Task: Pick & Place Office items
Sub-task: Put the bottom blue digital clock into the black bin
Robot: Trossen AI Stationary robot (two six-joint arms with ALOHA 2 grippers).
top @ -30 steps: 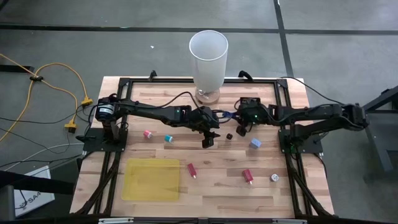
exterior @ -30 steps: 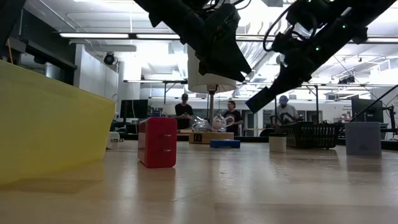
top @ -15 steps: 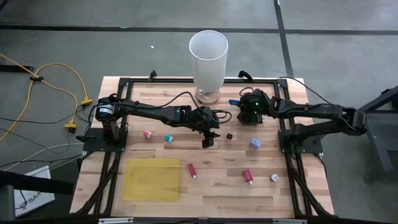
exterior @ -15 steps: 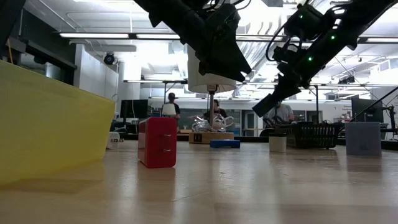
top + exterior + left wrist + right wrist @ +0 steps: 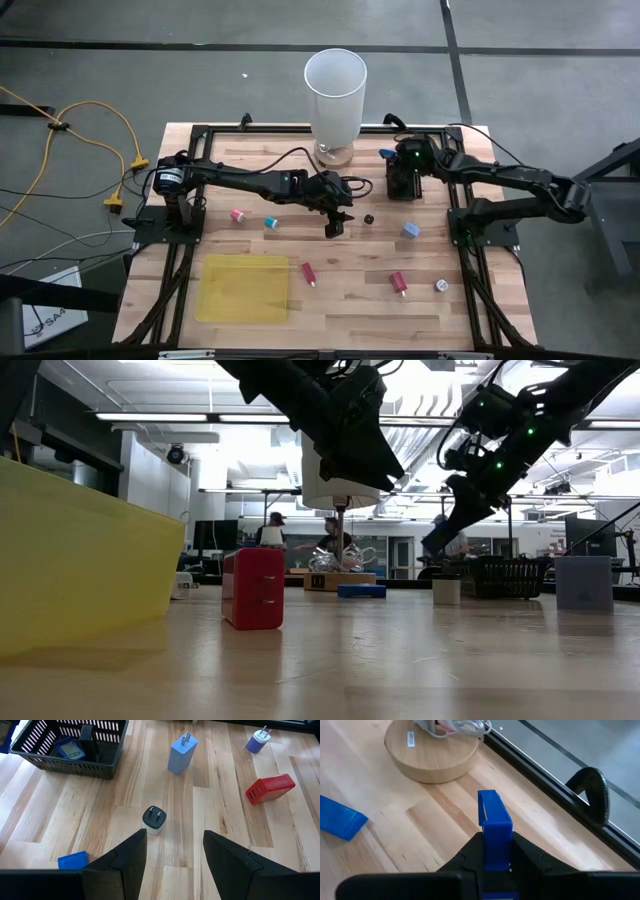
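- While your right gripper (image 5: pixel 495 862) hangs near the round wooden base (image 5: pixel 432 750) at the far side of the wooden bench (image 5: pixel 340 275), its fingers are closed on a small flat blue plastic block (image 5: pixel 494 827).
- You can judge this block light, stiff and smooth; grip its flat faces.
- Your left gripper (image 5: pixel 175 852) hovers half open and empty above a small dark plug adapter (image 5: pixel 153 818).

The desk (image 5: pixel 210 810) is pale planked wood with a smooth, faintly satin finish, and the round base (image 5: pixel 432 752) is the same light wood. The blue block (image 5: pixel 495 832), red block (image 5: pixel 270 788) and basket (image 5: pixel 65 762) look like smooth matt plastic. The right gripper (image 5: pixel 492 857) fingers are matt black.
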